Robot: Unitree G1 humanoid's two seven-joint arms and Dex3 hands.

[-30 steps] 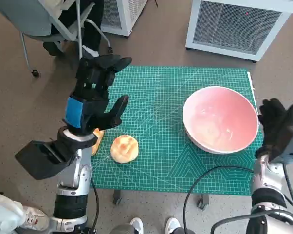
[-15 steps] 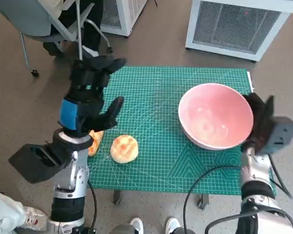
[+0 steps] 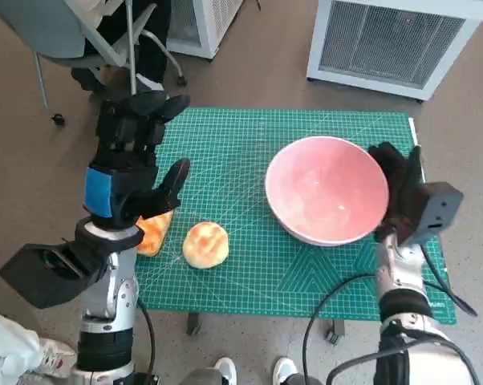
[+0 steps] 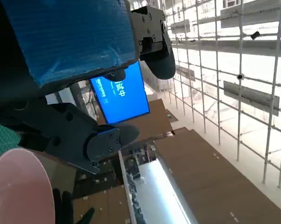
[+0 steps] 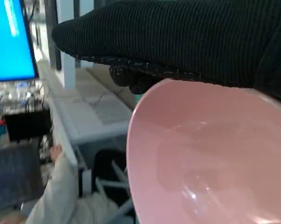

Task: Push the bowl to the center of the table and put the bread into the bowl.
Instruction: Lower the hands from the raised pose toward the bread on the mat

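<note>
The surface [image 3: 249, 265] is a small table covered by a green cutting mat with a grid, so that things can slide on it easily.

The bowl [image 3: 326, 189] is the largest thing on it. It is pink, it has nothing inside, and it stands to the right of the middle of the mat, so I judge that the push toward the center is not finished. It seems a little tilted, but I cannot say this for sure.

The right hand [image 3: 400, 191], in the black glove, lies flat against the outer right wall of the bowl. It holds nothing; the fingers are extended along the rim, because a flat hand is good for pushing and no grip is needed. In the right wrist view the glove is directly over the pink rim.

The left hand [image 3: 133, 164] is raised above the left edge of the mat, with the fingers spread wide and nothing inside. I think it waits there, near the bread, for its step.

One round bread [image 3: 205, 244] lies on the mat near the front left. A second bread piece [image 3: 152, 233] lies just beside it, partly hidden under the left hand.
</note>
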